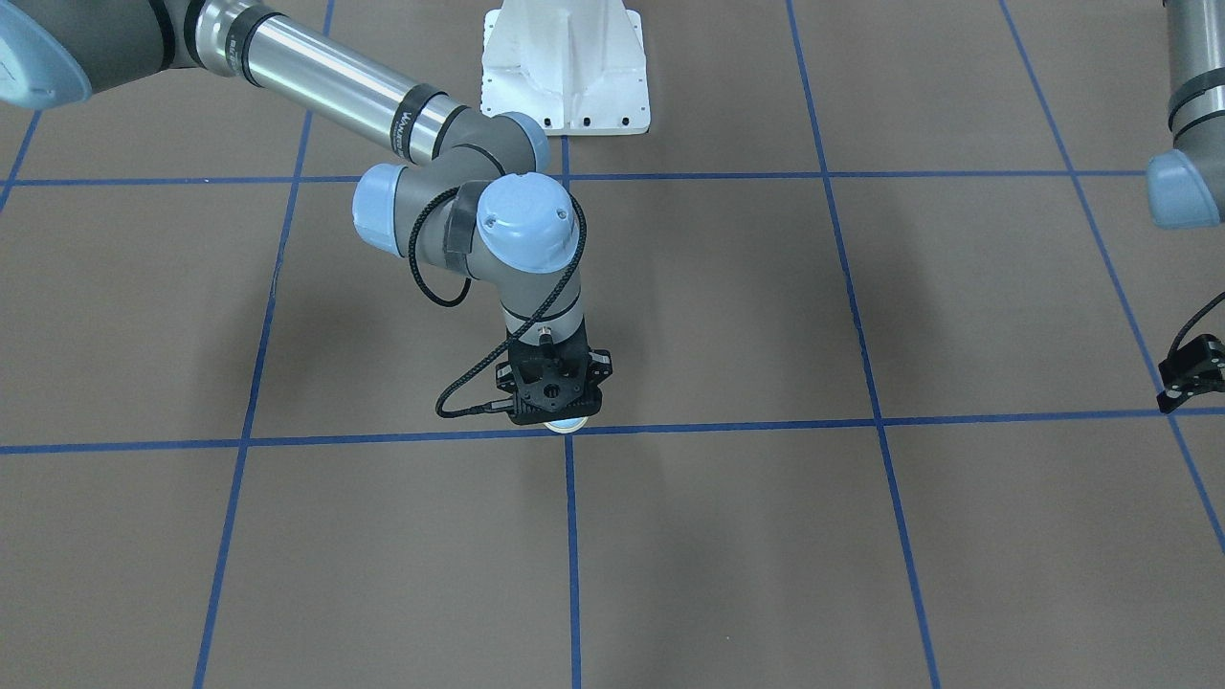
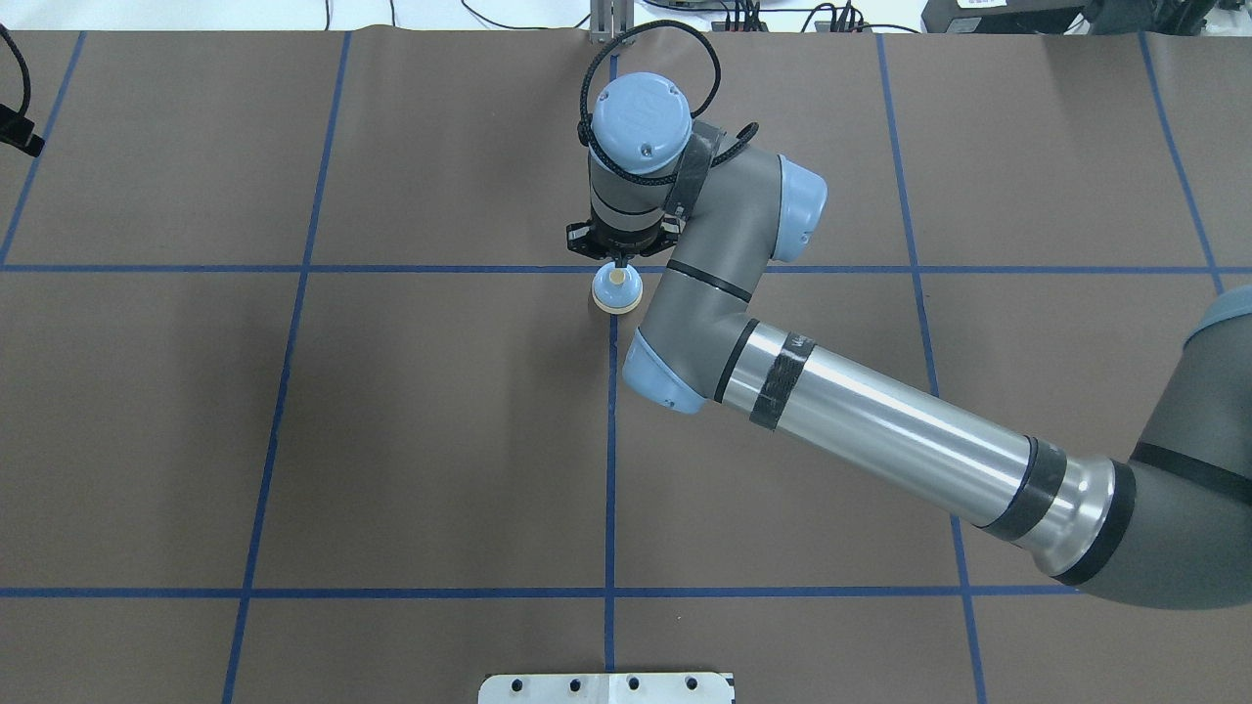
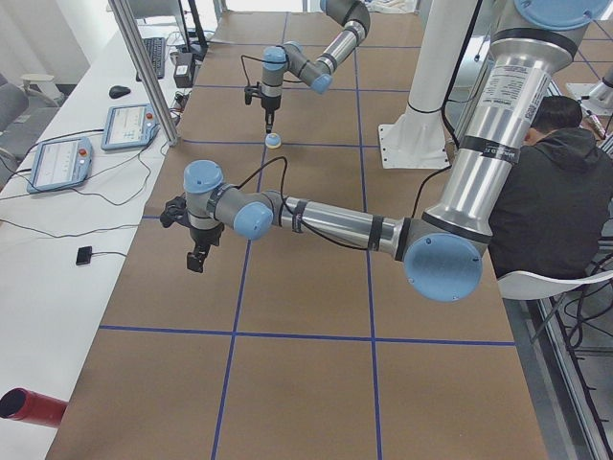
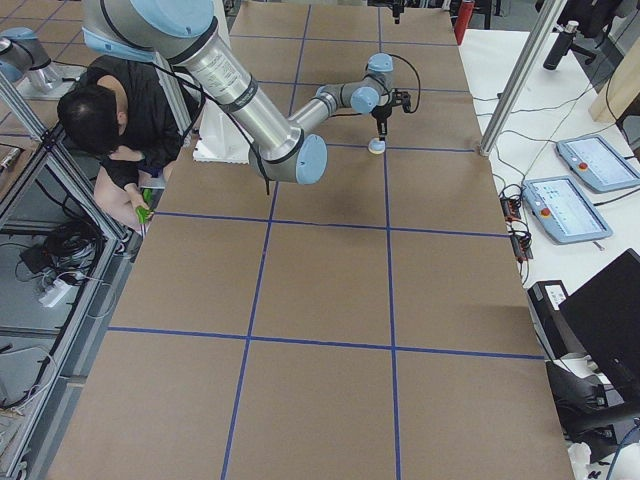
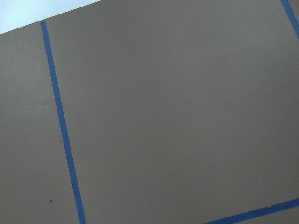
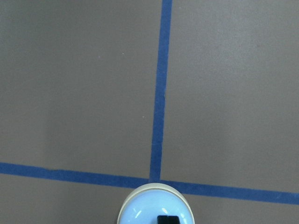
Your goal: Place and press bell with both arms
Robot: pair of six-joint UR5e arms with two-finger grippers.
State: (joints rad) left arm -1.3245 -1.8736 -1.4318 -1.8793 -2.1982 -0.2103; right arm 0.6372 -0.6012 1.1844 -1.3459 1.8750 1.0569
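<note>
Resting on matte paper is a glossy domed bell.

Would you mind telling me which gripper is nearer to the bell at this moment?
The right. The right gripper hangs directly over the bell, while the left gripper is far off at the robot's left end of the table.

Overhead: right arm enters at 4 o'clock, reaches ctr; wrist vert., right gripper points down, fingers together. Left gripper at 10 o'clock edge, grip state unclear.
</note>
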